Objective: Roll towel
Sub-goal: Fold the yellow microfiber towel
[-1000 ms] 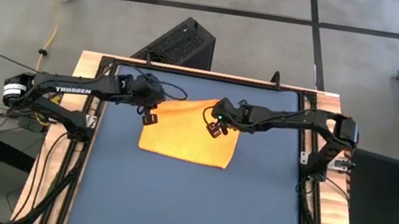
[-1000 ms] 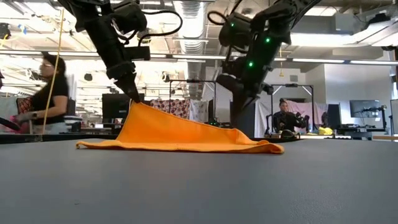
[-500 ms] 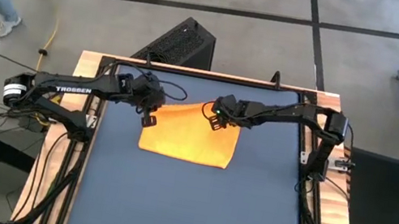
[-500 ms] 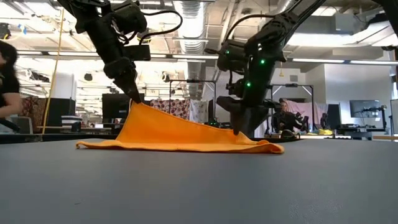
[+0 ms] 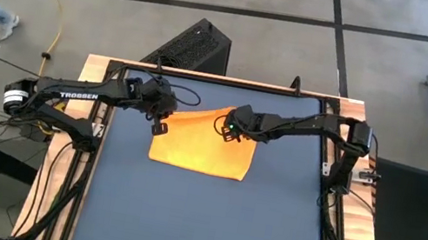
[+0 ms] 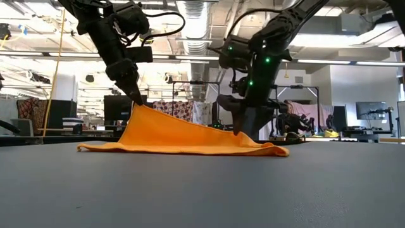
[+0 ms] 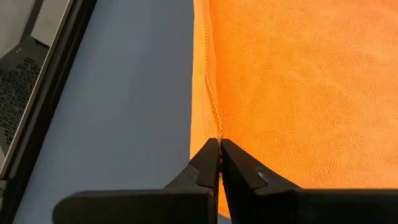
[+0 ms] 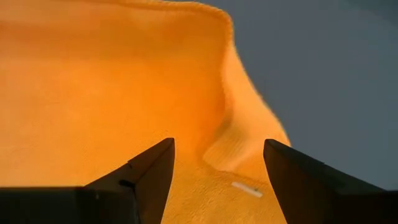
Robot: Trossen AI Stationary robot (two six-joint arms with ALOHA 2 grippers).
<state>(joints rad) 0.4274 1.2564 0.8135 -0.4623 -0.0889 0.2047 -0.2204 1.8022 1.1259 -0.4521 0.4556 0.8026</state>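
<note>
Orange towel (image 5: 203,143) lies on the far half of the dark blue tabletop (image 5: 204,224), mostly flat. Left claw (image 5: 162,122) is clenched on the towel's far-left corner and holds it lifted, so in the low view the cloth slopes up like a tent toward that claw, likely to keep the edge taut for rolling. Right claw (image 5: 231,132) is at the far-right corner, fingers spread wide over the cloth, grasping nothing, apparently lining up a grab on that corner. Rolling not yet begun
</note>
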